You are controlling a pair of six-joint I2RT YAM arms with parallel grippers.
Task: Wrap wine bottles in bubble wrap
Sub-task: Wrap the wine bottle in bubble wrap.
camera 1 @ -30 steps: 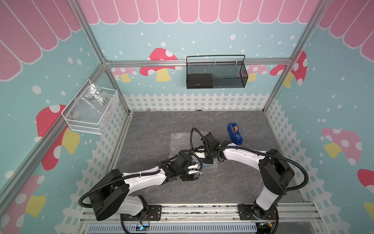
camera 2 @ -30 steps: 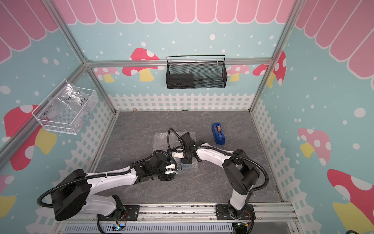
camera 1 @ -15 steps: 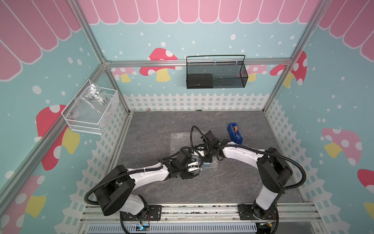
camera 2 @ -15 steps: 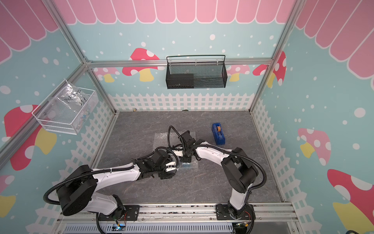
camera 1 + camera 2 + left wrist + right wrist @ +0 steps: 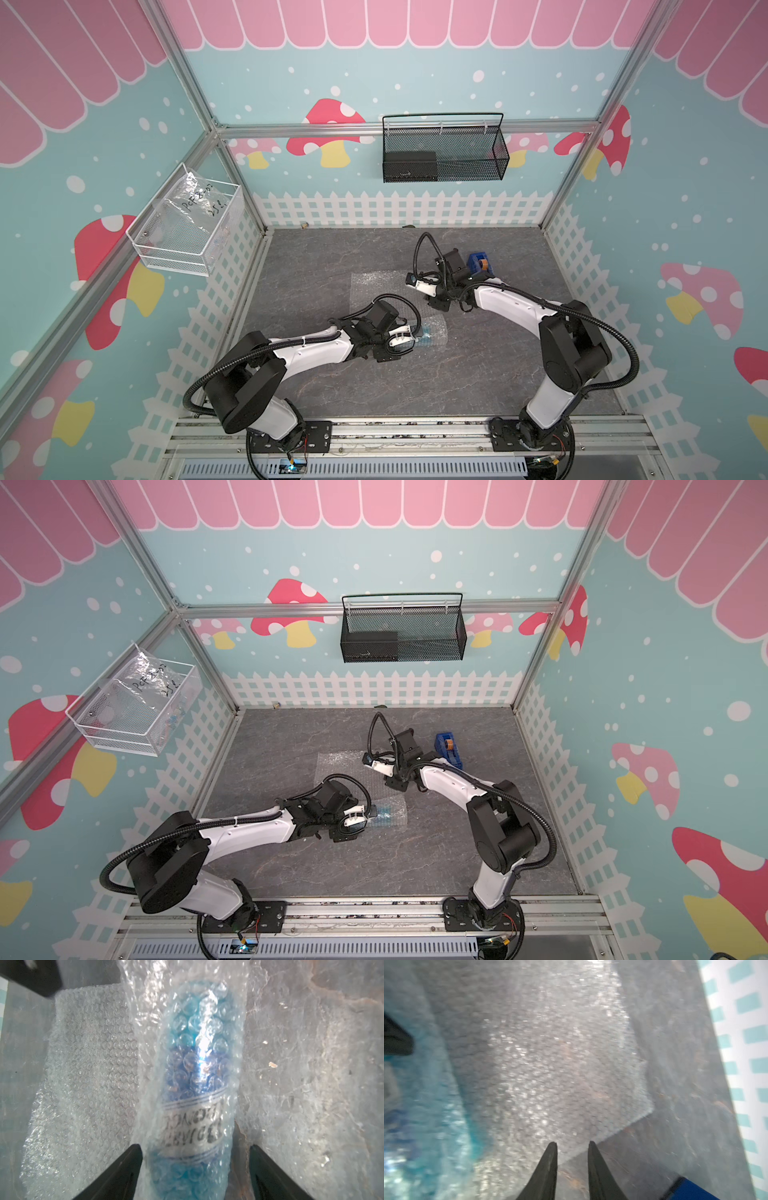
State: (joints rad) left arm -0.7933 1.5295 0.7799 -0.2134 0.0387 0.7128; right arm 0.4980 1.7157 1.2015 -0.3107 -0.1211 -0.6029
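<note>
**Left gripper** point(image 5: 194, 1147): the jaws are set wide and are placed on either side of the near end of the wine bottle point(image 5: 195, 1076). One finger point(image 5: 133, 1159) is seen against the wrap on the bottle's flank. The other is parted from the bottle by a narrow gap, so no closed grip is recorded.

**Wine bottle:** it is laid on its side, lengthwise away from the left gripper. Blue liquid and a white lettered label band are made out through the layer of bubble wrap point(image 5: 89, 1064) folded over it. Which end faces the gripper cannot be told. In a top view the bottle point(image 5: 428, 332) is found at the near end of the sheet, directly in front of the left gripper's fingertips.

**Bubble wrap:** the rest of the sheet is spread flat on the grey table point(image 5: 498, 374) and extends from the bottle toward the back wall.

**Right gripper** point(image 5: 572, 1144): the jaws are parted only narrowly, and nothing is held between them. It is positioned over the edge of the flat sheet, on the far side of the bottle and apart from it. The bottle is seen only as a blurred blue mass in the right wrist view.

**Blue tape dispenser** point(image 5: 480, 264): it is noted on the table just behind the right wrist, clear of the sheet.
</note>
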